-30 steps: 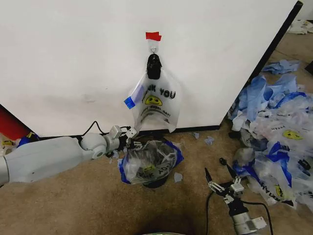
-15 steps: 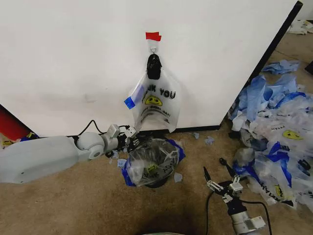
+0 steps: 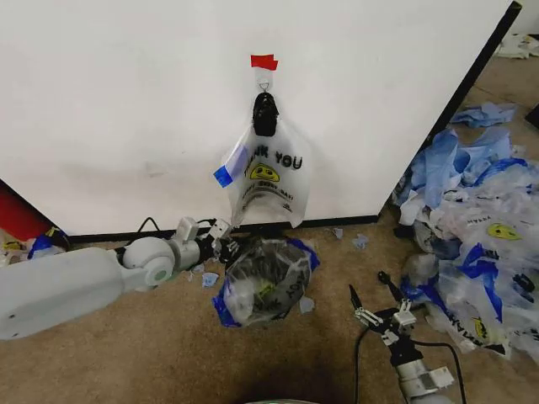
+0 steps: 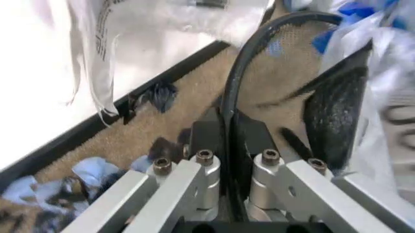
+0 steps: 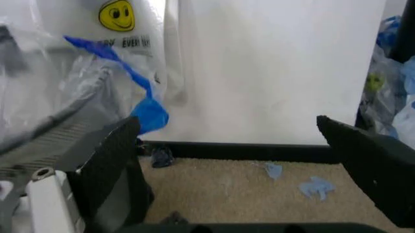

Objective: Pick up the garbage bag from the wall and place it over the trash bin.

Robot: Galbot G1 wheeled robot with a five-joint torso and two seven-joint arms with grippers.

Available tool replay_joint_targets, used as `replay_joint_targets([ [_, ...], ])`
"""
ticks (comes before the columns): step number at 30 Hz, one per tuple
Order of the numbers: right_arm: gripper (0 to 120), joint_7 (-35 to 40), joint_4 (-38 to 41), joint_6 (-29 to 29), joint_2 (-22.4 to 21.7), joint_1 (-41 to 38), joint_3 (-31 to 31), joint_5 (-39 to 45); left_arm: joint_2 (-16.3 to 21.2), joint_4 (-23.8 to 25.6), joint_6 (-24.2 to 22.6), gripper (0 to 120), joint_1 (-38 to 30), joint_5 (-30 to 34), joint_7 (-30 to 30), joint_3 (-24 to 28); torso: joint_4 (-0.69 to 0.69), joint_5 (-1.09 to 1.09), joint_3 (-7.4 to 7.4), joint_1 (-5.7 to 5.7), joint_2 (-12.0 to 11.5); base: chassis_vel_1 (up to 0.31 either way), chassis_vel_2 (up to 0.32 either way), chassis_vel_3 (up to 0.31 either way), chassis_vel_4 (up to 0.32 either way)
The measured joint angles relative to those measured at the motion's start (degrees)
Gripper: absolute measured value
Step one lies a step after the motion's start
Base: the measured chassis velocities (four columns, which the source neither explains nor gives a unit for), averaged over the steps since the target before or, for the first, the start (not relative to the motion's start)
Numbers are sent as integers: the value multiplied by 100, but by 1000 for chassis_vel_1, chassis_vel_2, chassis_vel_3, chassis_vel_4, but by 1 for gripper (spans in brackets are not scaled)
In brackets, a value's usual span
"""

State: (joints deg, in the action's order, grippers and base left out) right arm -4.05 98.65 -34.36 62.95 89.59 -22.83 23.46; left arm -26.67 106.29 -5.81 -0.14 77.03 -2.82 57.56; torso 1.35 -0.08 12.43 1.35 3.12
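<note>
Brown carpet floor (image 3: 152, 353), scattered with blue and white scraps, meets the wall (image 3: 118, 109) across the far side: broad white panel, black baseboard along its foot.

Heap of blue-and-white plastic bags (image 3: 480, 227): far right, spilling over the floor, apart from the work.

Left arm, white: reaches in from the near left, low over the carpet.

Garbage bag (image 3: 268, 172): on the wall, hung from a small hook (image 3: 264, 85) under a red tape strip (image 3: 264, 61); smiley and "THANK YOU" print facing out, long axis vertical, lower edge just above the baseboard.

Trash bin (image 3: 263, 282): on the floor directly below the hanging bag, near the wall, already draped with a crumpled clear bag with blue edges (image 3: 269, 269).

Left claw (image 3: 223, 238): at the bin's left rim; its fingers are closed. A black cable (image 4: 243, 73) runs past it.

Right claw (image 3: 376, 296): near right, fingers spread wide, holding nothing.

Deciding relation: the hanging bag lies up and slightly right of the left claw, which is the nearer one by my judgement.
</note>
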Motion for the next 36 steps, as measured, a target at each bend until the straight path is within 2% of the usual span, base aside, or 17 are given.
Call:
replay_joint_targets([
  [4, 100, -5, -53, 20, -21, -128, 138, 12, 421, 557, -96, 3, 953, 254, -262, -1019, 0, 4, 0, 0, 0, 0, 0, 0, 0],
  [5, 100, -5, -53, 20, -21, -128, 138, 12, 421, 557, -96, 3, 953, 254, -262, -1019, 0, 4, 0, 0, 0, 0, 0, 0, 0],
  [6, 100, -6, -58, 26, -27, -148, 169, 13, 524, 666, -111, 3, 1281, 316, -311, -1388, -1, 3, 0, 0, 0, 0, 0, 0, 0],
  [8, 100, -5, -76, 34, -33, -199, 239, 15, 759, 900, -190, 3, 2255, 484, -493, -2458, 1, -2, -1, -1, 1, 0, 0, 0, 0],
  [10, 100, -11, -120, 35, -18, -233, 296, 9, 937, 1034, -232, 2, 2858, 685, -780, -2926, -5, 2, -1, -1, 0, 0, 0, 0, 0],
  [13, 100, -19, -152, 33, 15, -255, 349, -3, 1006, 1124, -245, 2, 3171, 914, -1160, -3189, 0, -5, -1, 0, 0, 0, 0, 0, 0],
  [15, 100, -28, -162, 30, 37, -262, 388, -20, 1023, 1196, -250, 2, 3411, 1109, -1529, -3447, 0, 5, -1, 0, 0, 0, 0, 0, 0],
  [18, 100, -41, -162, 19, 51, -250, 388, -34, 998, 1342, -245, 2, 3701, 1465, -1986, -3799, 0, 1, -1, -1, 0, 0, 0, 0, 0],
  [24, 100, -73, -160, -41, 82, -157, 305, -36, 869, 1562, -245, 2, 3864, 1958, -2537, -3983, 3, -1, 0, 0, 0, 0, 0, 0, 0],
  [25, 100, -89, -157, -59, 80, -134, 291, -35, 861, 1669, -259, 2, 3985, 2110, -2701, -4150, 3, 2, 0, 0, 0, 0, 0, 0, 0],
  [27, 100, -98, -156, -65, 75, -125, 287, -32, 863, 1751, -266, 2, 4094, 2192, -2786, -4297, 1, 2, 0, 0, 0, 0, 0, 0, 0],
  [31, 100, -120, -160, -76, 66, -128, 284, -29, 849, 2029, -259, 2, 4586, 2463, -2971, -4961, -1, 1, 0, -1, 0, 0, 0, 0, 0],
  [36, 100, -138, -188, -76, 102, -149, 317, -38, 565, 2181, -21, 2, 4913, 2678, -3289, -5453, 2, -1, 0, 0, 0, 0, 0, 0, 0],
])
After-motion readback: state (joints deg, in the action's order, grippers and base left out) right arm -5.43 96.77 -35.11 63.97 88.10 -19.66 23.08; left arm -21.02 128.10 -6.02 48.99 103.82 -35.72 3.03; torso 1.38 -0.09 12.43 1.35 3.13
